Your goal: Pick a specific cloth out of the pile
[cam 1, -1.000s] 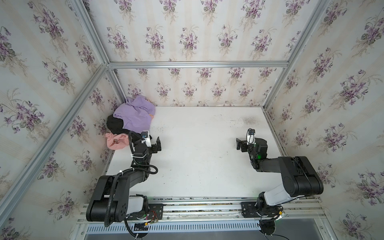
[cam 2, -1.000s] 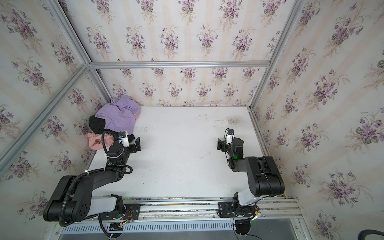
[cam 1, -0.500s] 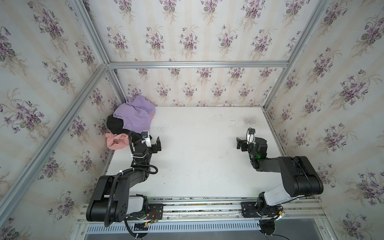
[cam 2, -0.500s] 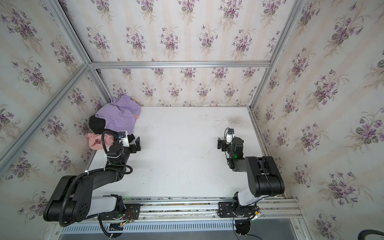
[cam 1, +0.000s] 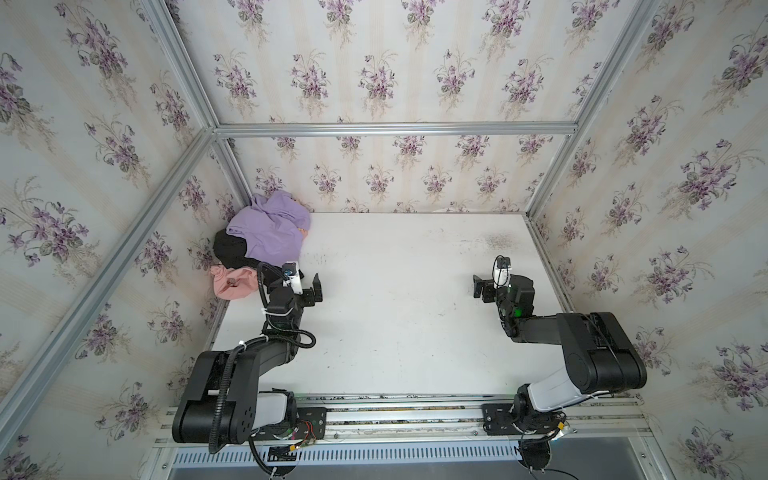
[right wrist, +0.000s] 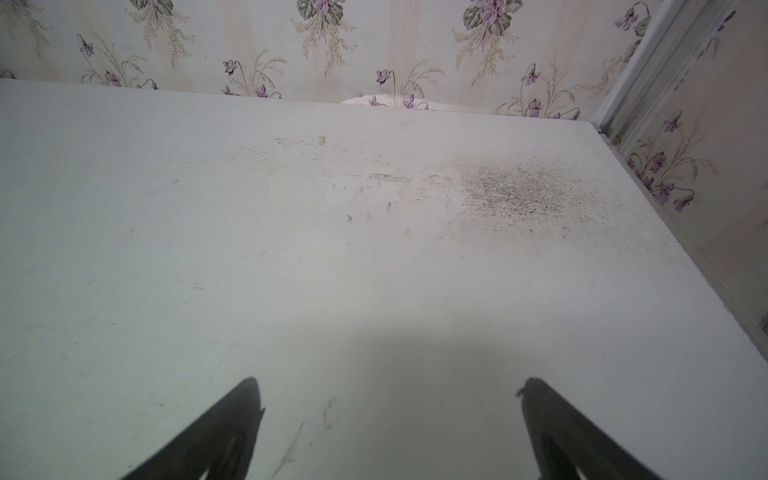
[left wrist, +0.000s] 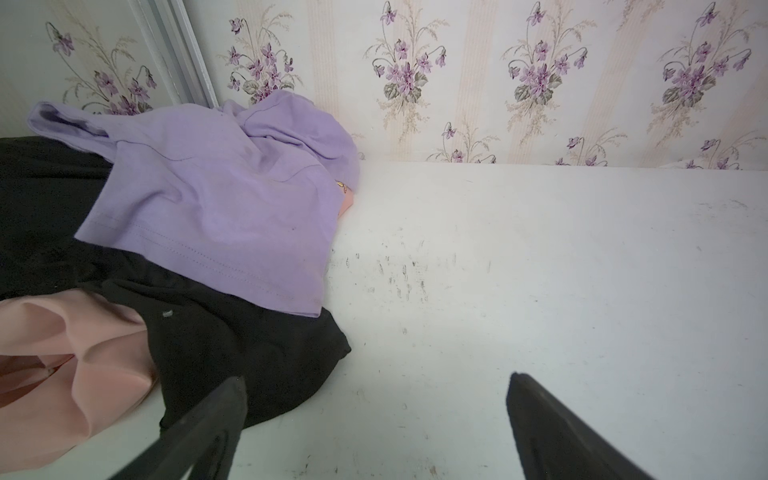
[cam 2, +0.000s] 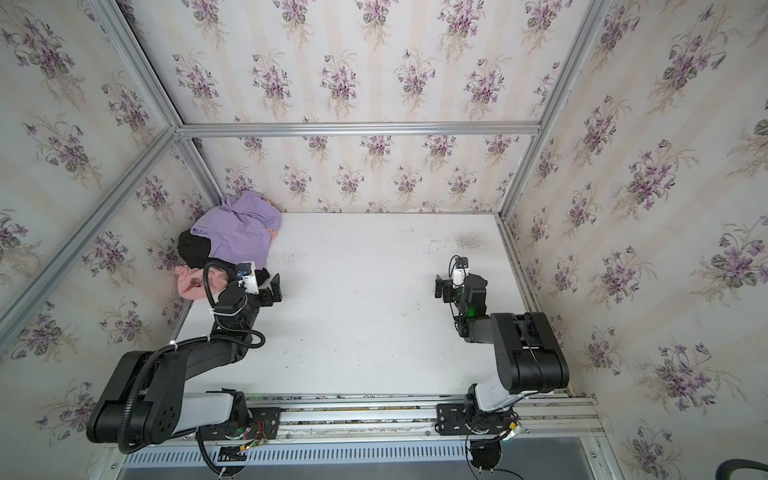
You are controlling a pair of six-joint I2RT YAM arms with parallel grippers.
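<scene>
The pile lies in the table's far left corner in both top views. The lilac cloth (cam 1: 270, 228) (cam 2: 239, 232) (left wrist: 216, 199) is on top. The black cloth (cam 1: 230, 251) (cam 2: 194, 249) (left wrist: 232, 345) spreads under it, and a salmon-pink cloth (cam 1: 230, 282) (cam 2: 189, 282) (left wrist: 54, 374) lies nearest. My left gripper (cam 1: 309, 286) (cam 2: 272, 289) (left wrist: 376, 379) is open just beside the black cloth's edge, with only bare table between its fingers. My right gripper (cam 1: 478, 286) (cam 2: 440, 289) (right wrist: 391, 380) is open and empty over the table's right side.
The white table (cam 1: 395, 299) is walled in by flowered panels on three sides, with aluminium posts (cam 1: 230, 166) in the corners. A scuffed dark patch (right wrist: 511, 195) marks the far right of the table. The arms' mounting rail (cam 1: 395, 411) runs along the near edge.
</scene>
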